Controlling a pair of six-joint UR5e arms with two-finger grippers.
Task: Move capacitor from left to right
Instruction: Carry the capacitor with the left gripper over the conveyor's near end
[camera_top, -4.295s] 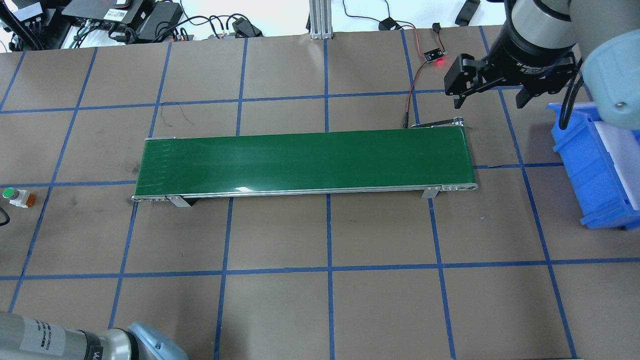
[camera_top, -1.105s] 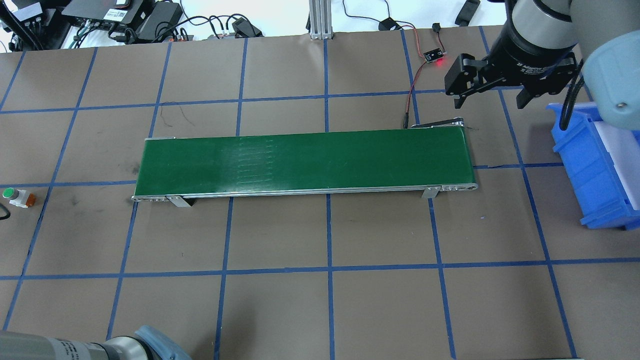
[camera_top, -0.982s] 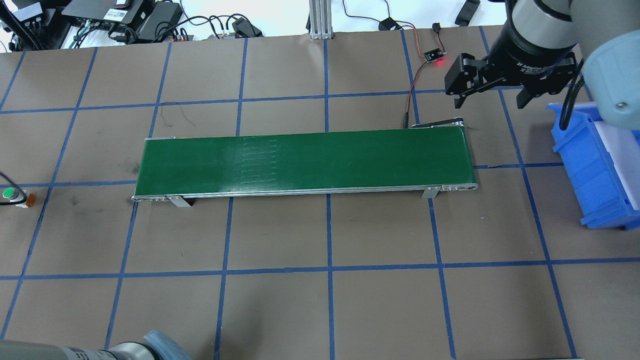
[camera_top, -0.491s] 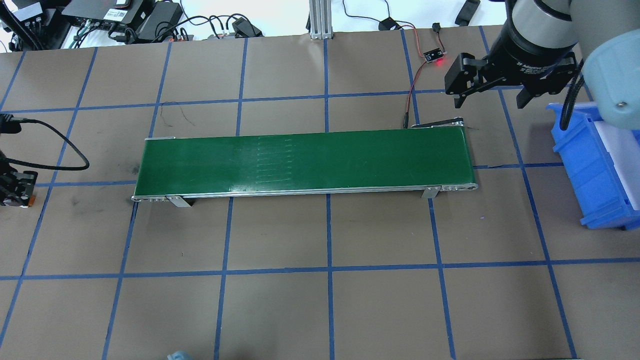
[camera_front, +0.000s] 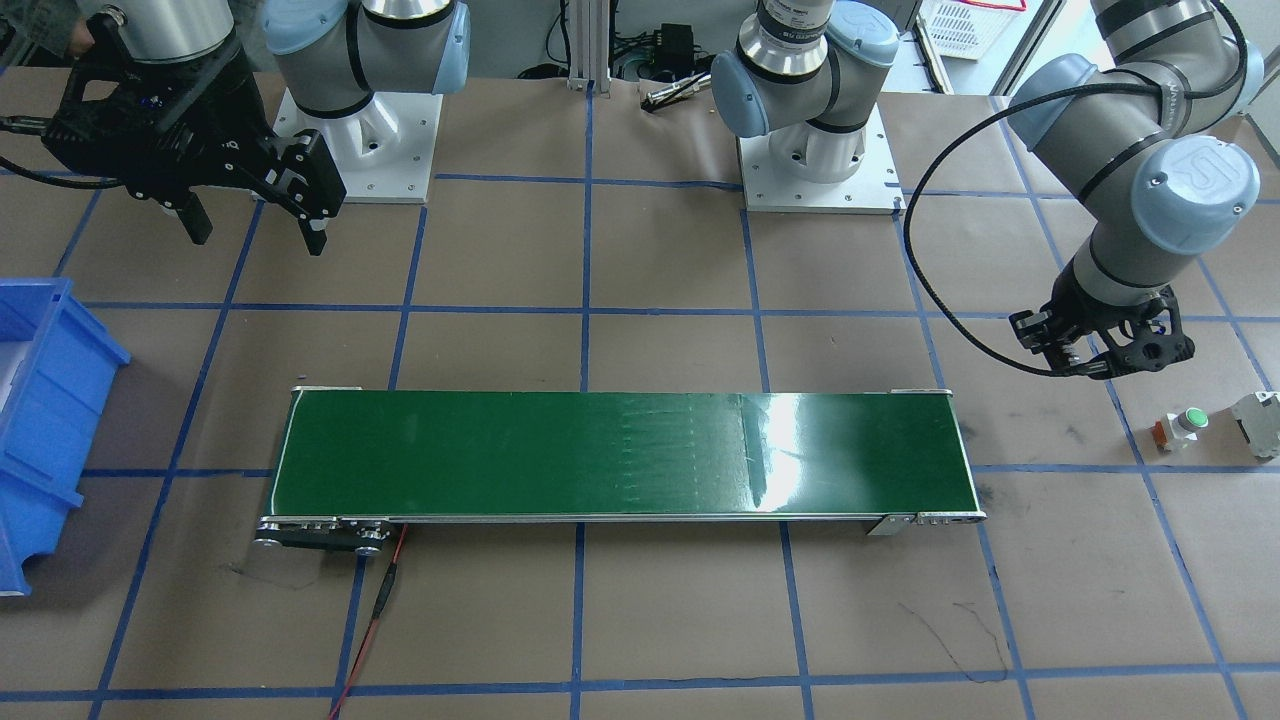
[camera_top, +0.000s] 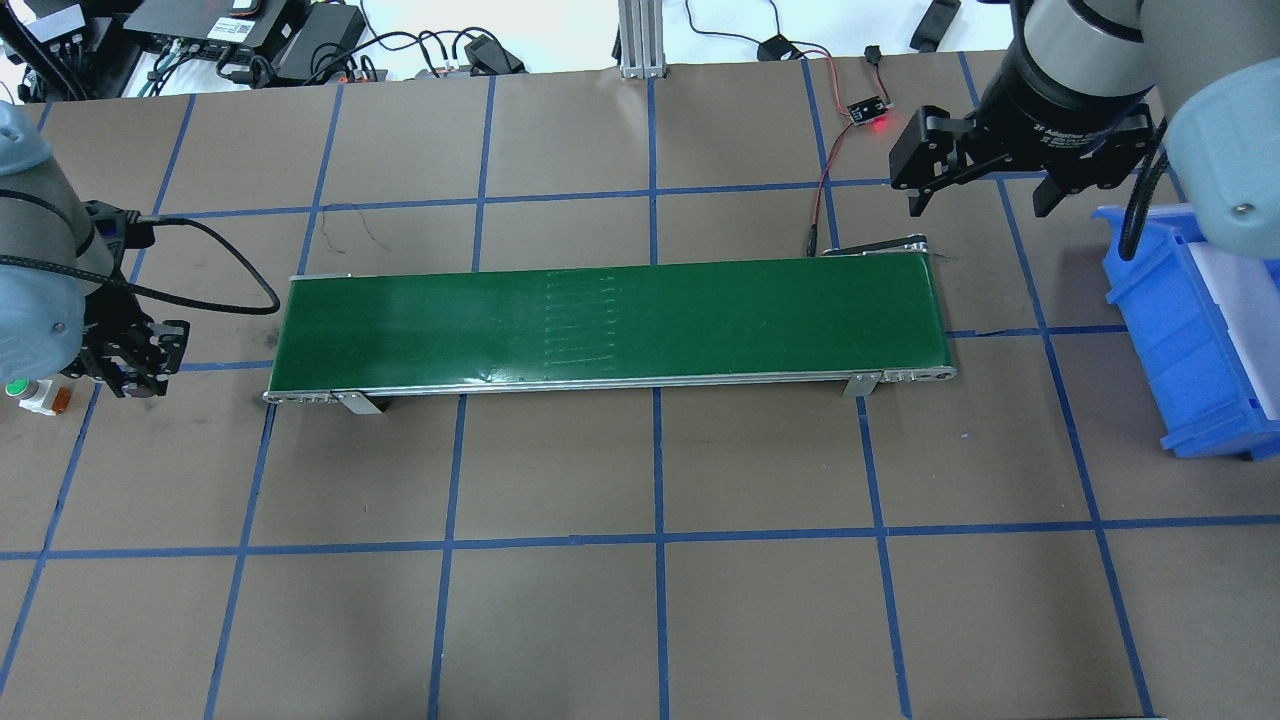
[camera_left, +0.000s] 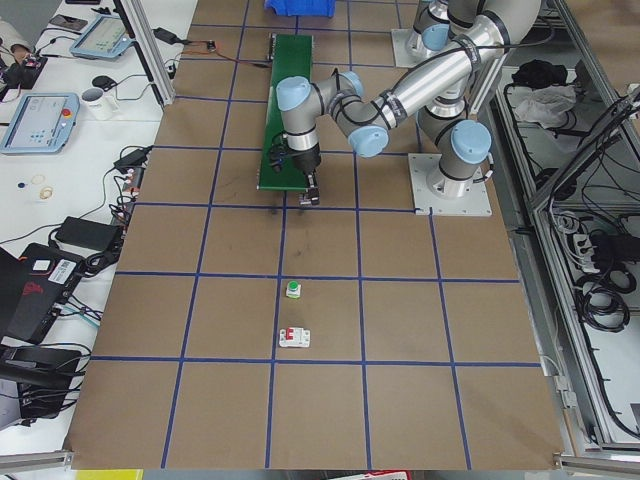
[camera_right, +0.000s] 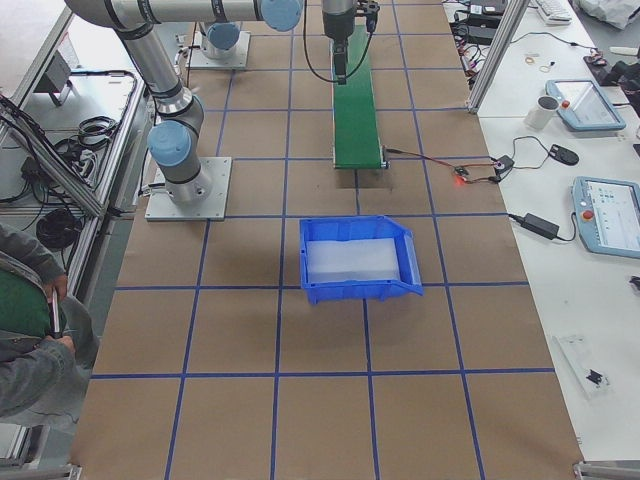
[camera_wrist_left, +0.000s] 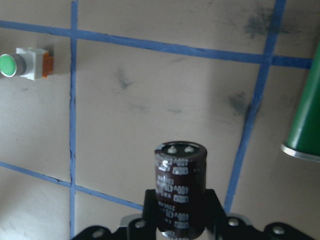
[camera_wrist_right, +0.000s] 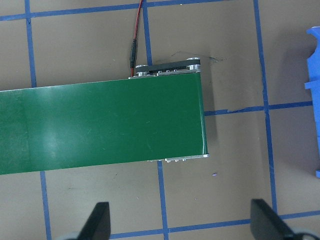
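Brown gridded table (camera_top: 560, 620) — left gripper (camera_wrist_left: 180, 202) clamped on capacitor (camera_wrist_left: 180, 175); right gripper (camera_top: 980, 207) spread wide, empty.

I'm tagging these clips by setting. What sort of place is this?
Probably a robotics lab or test cell: two arms bolted to a table taped into a blue grid, a small green conveyor belt, and a side bench with control tablets.

Long green conveyor belt (camera_top: 610, 325) across the centre of the brown, blue-taped counter (camera_top: 660, 600), with a blue bin (camera_top: 1180, 340) at the right edge. Far right in the front-facing view, green-topped push button (camera_front: 1180, 425) near a white blocky component (camera_front: 1258, 422), not touching.
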